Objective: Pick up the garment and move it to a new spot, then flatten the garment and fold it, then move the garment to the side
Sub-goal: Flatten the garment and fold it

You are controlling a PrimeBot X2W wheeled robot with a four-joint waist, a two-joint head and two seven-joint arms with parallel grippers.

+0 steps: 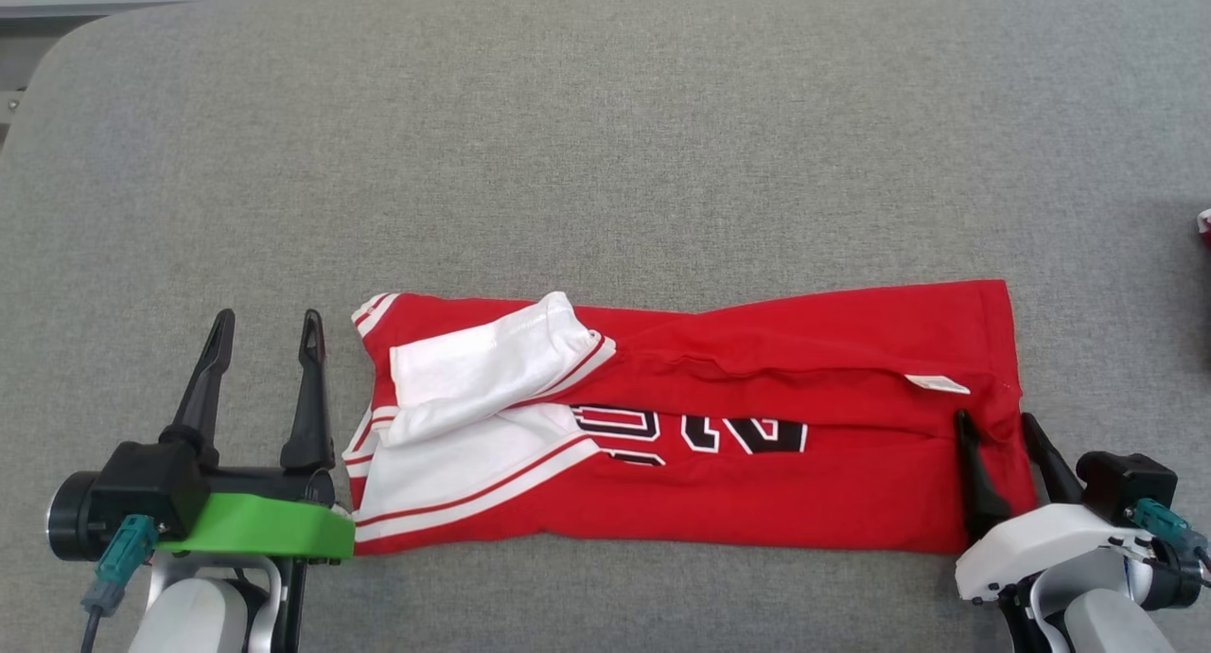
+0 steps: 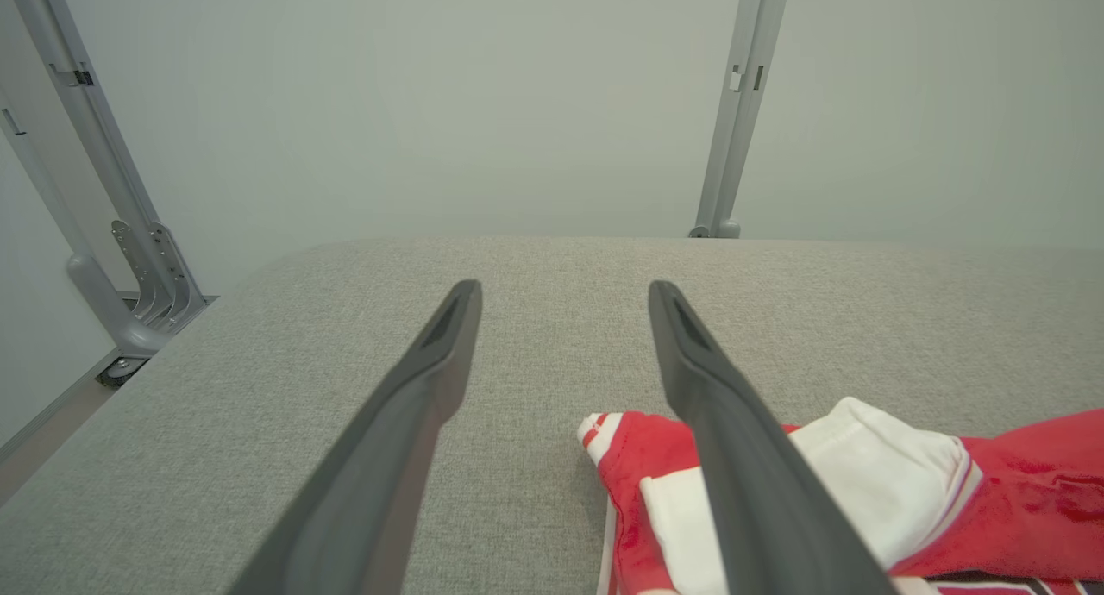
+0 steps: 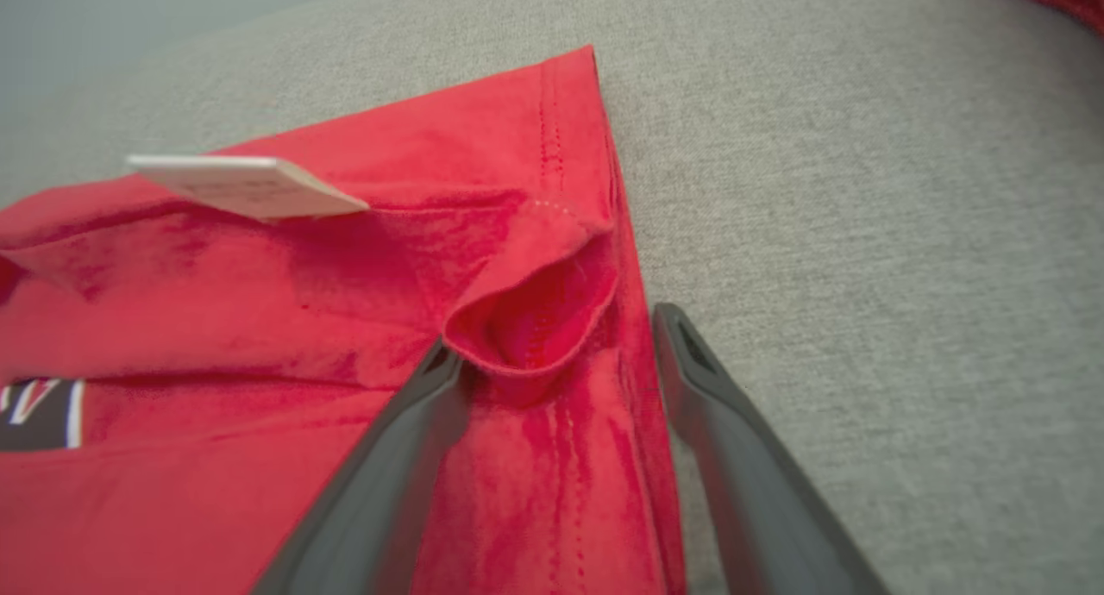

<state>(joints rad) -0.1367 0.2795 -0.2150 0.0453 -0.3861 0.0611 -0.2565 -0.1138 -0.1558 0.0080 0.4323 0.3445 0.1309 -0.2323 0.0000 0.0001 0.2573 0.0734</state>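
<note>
grey fabric table (image 1: 605, 142), pale wall (image 2: 431, 103)

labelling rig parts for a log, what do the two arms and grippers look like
The left gripper and right gripper each have two long dark tapered fingers and a teal cable connector. The left wears a green bracket, the right a white housing.
</note>
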